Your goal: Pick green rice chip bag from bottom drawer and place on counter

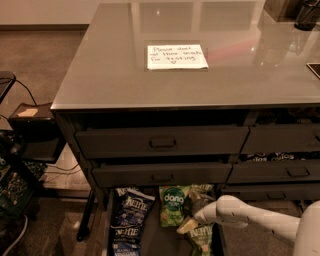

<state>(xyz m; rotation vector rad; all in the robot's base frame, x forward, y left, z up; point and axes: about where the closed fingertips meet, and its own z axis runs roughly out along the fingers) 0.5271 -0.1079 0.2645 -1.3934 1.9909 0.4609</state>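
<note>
The green rice chip bag [174, 205] with white "dang" lettering lies in the open bottom drawer [155, 242], just under the cabinet front. My gripper [189, 223], at the end of the white arm coming in from the lower right, hangs low over the drawer. It is just right of the green bag and touches or nearly touches the bag's lower right corner. An olive-green Kettle bag [202, 239] lies right below the gripper. The glossy grey counter [100, 75] above carries the white handwritten note [176, 56].
Two dark blue Kettle bags [129, 210] lie in the drawer's left part. Two drawers with recessed handles [162, 142] sit above, slightly ajar. A dark cup [306, 15] stands at the counter's far right corner. Boxes and cables [25, 130] crowd the floor at left.
</note>
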